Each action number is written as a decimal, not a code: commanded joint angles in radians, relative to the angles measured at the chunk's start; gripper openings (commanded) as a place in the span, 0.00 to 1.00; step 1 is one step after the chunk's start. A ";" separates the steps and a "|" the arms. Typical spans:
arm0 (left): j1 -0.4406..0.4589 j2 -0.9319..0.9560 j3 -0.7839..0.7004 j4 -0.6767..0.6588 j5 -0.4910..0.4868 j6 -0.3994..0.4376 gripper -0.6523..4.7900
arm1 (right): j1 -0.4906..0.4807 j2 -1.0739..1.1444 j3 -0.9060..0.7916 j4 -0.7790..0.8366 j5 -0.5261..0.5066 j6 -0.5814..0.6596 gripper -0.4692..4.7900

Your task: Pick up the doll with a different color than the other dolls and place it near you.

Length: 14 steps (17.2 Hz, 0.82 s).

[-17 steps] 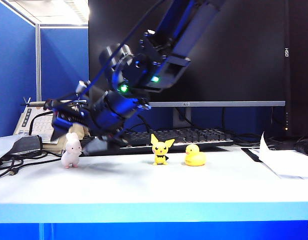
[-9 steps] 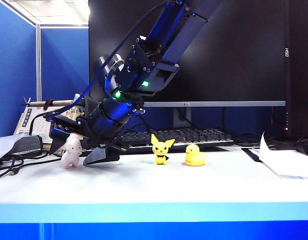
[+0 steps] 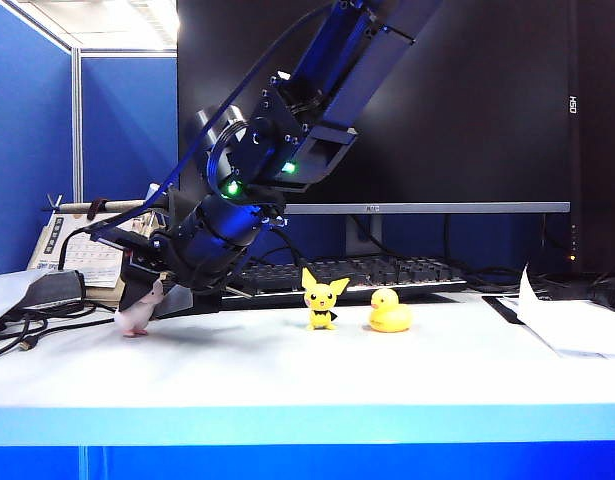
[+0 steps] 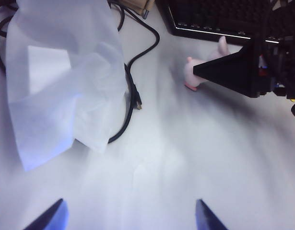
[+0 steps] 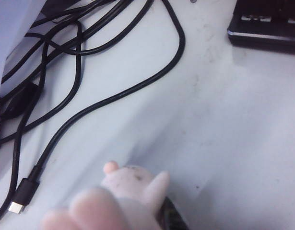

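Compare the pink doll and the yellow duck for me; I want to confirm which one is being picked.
The pink doll is pale pink; the yellow duck is bright yellow. The doll sits between the right pincer's fingers at the exterior view's left; the duck stands free, right of centre. Both rest on the white table.

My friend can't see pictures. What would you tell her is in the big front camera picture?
The right gripper has reached across and closed on the pink doll at the white table's left end. Two yellow dolls, a pointy-eared one and a duck, stand mid-table.
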<state>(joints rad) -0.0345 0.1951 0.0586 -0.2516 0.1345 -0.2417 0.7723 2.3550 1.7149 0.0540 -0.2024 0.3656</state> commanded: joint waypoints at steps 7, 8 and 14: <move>0.001 0.002 0.003 0.005 0.000 -0.001 0.76 | 0.004 -0.003 0.005 0.018 -0.010 0.001 0.17; 0.001 0.002 0.003 0.005 0.000 -0.001 0.76 | 0.004 -0.004 0.005 0.018 -0.016 0.001 0.17; 0.001 0.002 0.003 0.005 0.000 -0.001 0.76 | 0.002 -0.043 0.005 0.018 -0.028 0.000 0.17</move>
<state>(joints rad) -0.0345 0.1947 0.0589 -0.2516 0.1345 -0.2417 0.7715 2.3310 1.7138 0.0525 -0.2283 0.3660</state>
